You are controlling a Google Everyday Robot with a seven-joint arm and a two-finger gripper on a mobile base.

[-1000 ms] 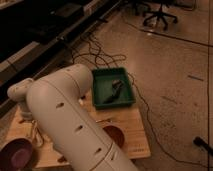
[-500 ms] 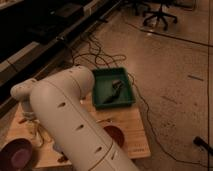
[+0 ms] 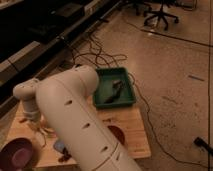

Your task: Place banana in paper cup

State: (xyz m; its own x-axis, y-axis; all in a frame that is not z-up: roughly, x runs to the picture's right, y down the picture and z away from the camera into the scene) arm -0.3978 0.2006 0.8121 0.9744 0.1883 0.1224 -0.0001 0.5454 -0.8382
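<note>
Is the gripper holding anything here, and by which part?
The gripper, shut at the board's left end, seems to pinch the banana; which part cannot be told.

The arm (image 3: 75,115) is a fat, smooth tube in a creamy white shell, with rounded ends and no sharp edges. A row of small dark oval recesses runs along its thickest section, the one farthest from the gripper (image 3: 40,127). Closer to the gripper the casing narrows into a domed white joint cap, then a shorter pale wrist piece. The gripper is small and darker than the shell. It hangs just under that wrist, low over the left part of the wooden board (image 3: 132,125), mostly hidden by the arm.
</note>
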